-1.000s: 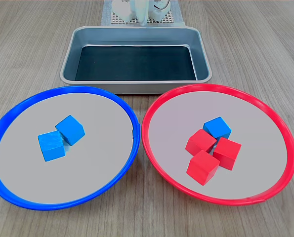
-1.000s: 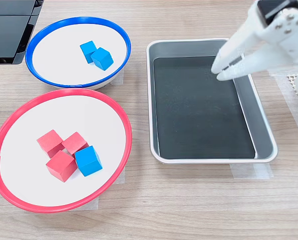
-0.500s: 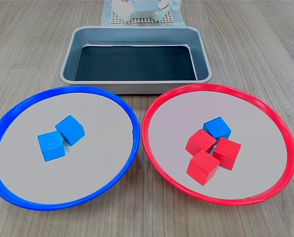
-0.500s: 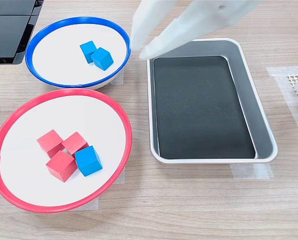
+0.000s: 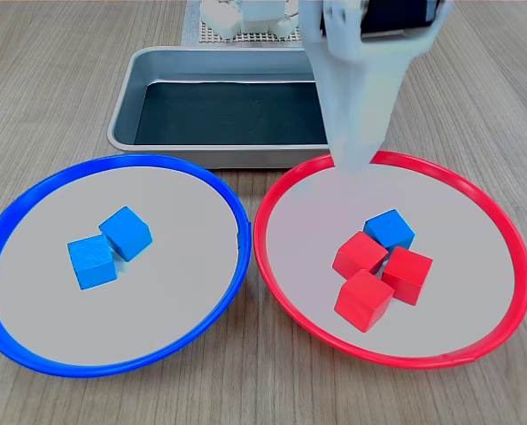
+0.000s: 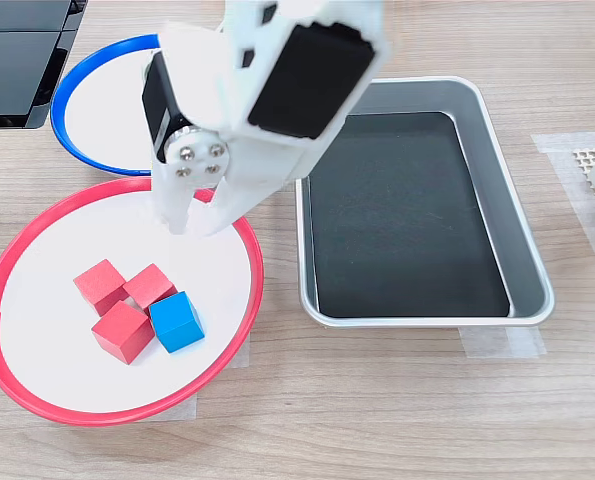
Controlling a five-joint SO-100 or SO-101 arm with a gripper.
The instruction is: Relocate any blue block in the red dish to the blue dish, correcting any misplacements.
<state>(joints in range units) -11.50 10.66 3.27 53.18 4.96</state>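
One blue block (image 5: 390,228) in red dish (image 5: 484,199), tool (image 6: 189,222) above, apart

I can read no text, label, brand, number or sign in either exterior view from my station. The cubes' faces are plain, and both dishes, the metal tray, the arm's housing and the desk carry no legible markings.
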